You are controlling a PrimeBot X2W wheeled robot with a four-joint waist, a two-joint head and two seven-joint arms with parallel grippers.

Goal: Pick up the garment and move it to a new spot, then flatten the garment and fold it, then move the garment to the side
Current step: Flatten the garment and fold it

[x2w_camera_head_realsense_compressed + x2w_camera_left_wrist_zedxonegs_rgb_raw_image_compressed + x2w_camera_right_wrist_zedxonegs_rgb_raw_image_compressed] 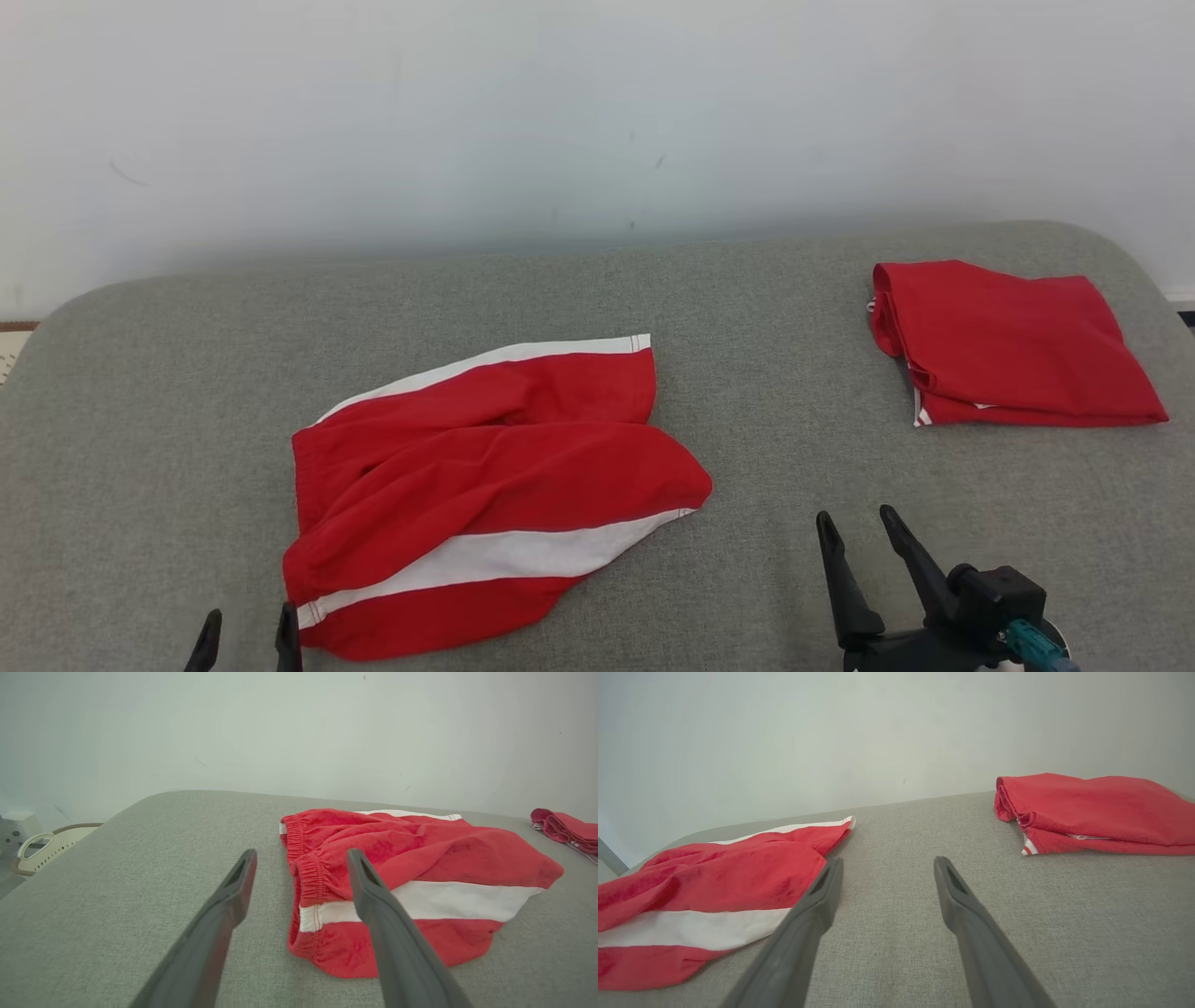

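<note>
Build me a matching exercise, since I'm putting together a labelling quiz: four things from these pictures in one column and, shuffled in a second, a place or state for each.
Things:
1. striped shorts
2. folded red garment
3. left gripper
4. right gripper

Places or states:
A. fingers open, over bare grey surface between the two garments
B. lying rumpled and unfolded, left of the middle
C. folded, at the far right
D. fingers open, by the elastic waistband end of the shorts

Pairs: 1-B, 2-C, 3-D, 4-A
</note>
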